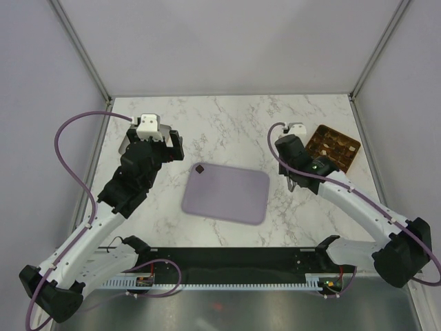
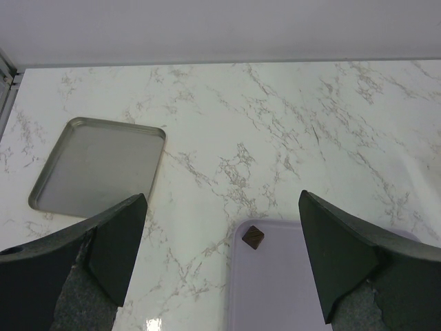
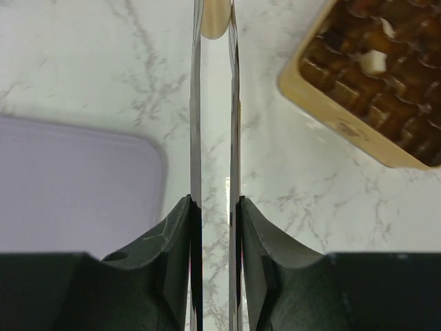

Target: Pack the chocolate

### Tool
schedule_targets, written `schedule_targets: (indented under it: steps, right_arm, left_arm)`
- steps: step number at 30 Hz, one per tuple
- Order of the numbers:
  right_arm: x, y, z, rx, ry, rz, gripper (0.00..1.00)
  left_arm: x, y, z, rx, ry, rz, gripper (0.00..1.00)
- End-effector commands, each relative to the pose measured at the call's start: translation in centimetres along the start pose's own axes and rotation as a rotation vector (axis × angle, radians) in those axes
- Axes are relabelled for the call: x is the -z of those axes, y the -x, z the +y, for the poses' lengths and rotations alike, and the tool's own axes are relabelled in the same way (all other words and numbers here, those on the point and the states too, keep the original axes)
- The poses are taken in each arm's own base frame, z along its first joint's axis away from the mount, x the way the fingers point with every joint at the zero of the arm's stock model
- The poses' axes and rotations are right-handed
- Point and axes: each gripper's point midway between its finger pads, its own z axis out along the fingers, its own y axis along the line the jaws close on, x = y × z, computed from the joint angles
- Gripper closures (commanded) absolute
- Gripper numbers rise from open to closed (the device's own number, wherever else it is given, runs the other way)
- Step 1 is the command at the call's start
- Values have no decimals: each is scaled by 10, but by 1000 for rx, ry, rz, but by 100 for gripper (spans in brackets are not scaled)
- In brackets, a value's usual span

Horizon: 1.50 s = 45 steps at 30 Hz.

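One dark brown chocolate [image 1: 200, 169] lies at the far left corner of the lilac tray [image 1: 226, 193]; it also shows in the left wrist view [image 2: 253, 237]. My left gripper [image 2: 220, 262] is open and empty, above the tray's [image 2: 296, 289] left corner. My right gripper [image 3: 215, 207] is shut on the metal tongs [image 3: 196, 103], whose tips pinch a cream-white chocolate [image 3: 214, 21]. It hovers over the table between the tray [image 3: 69, 186] and the gold box [image 3: 324, 96]. The box holds several brown pieces and a cream one [image 3: 373, 61].
A flat grey metal tray [image 2: 96, 165] lies on the marble at the far left. The gold box [image 1: 333, 147] sits at the far right near the wall. Lilac walls enclose the table on three sides.
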Motion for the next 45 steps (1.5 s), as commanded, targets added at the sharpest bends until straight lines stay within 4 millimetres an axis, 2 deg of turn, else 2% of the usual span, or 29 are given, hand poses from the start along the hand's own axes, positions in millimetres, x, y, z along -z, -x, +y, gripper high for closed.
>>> schedule_targets:
  steps: [1,7,13,16,21,31,45]
  right_arm:
    - [-1,1,-49,-105,-124,22,65]
    - [-8,-1,-108,-256,-244,51,64]
    - [-9,-13,-150,-297,-357,68,65]
    - [-7,-15,-160,-325,-396,58,64]
    - [-11,-22,-168,-344,-428,76,64]
    - [-14,-24,-168,-353,-425,83,63]
    - [-12,-22,-168,-352,-415,74,57]
  left_arm:
    - [4,19,4,-6,11,-48,0]
    - [4,18,3,-7,8,-46,0]
    - [4,19,3,-6,6,-49,0]
    - [4,19,2,-5,2,-47,0]
    - [4,19,2,-4,1,-49,0]
    - [4,18,2,-5,3,-47,0]
    - [4,17,2,-6,4,-44,0]
